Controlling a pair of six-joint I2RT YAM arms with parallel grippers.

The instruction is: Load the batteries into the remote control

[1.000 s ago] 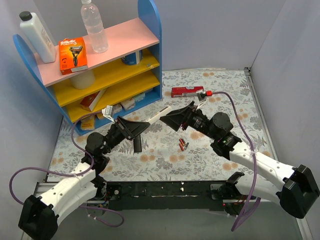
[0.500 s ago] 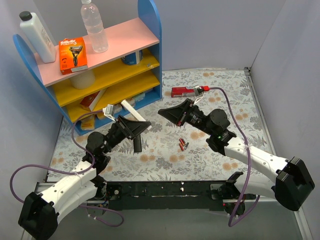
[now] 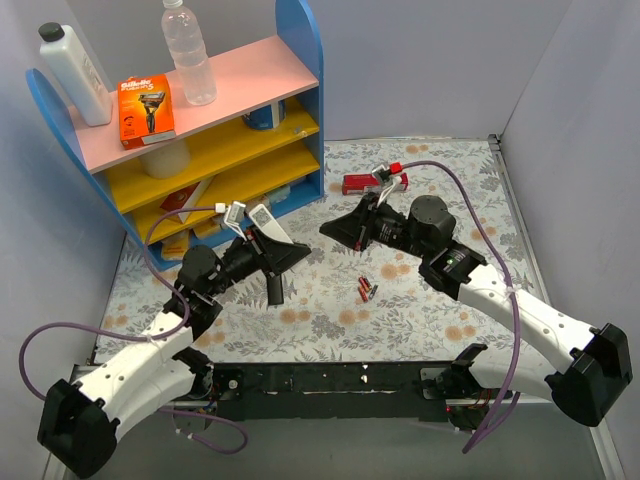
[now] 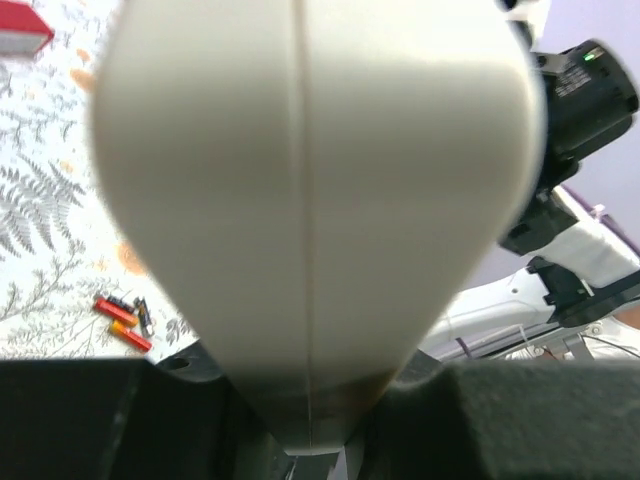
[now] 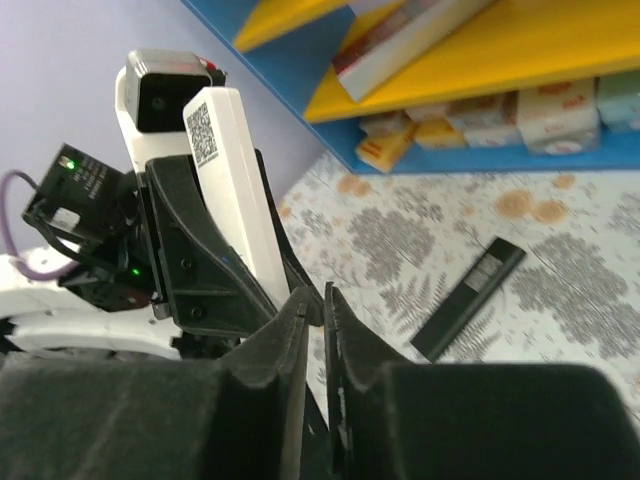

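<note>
left tool [image 3: 279, 251] grips white remote [image 5: 236, 200]; batteries [image 3: 366, 289] lie apart.

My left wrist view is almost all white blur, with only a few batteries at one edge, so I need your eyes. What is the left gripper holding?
Observer: The left gripper is clamped on a white remote. The remote stands roughly upright, and its QR label faces the right wrist camera.
Operator: Is the right gripper on it too?
Observer: No. The right gripper is shut and empty. Its tips are clearly apart from the remote.
Operator: Is anything else loose down there?
Observer: A slim black bar lies flat just below the left gripper in the top view.
</note>
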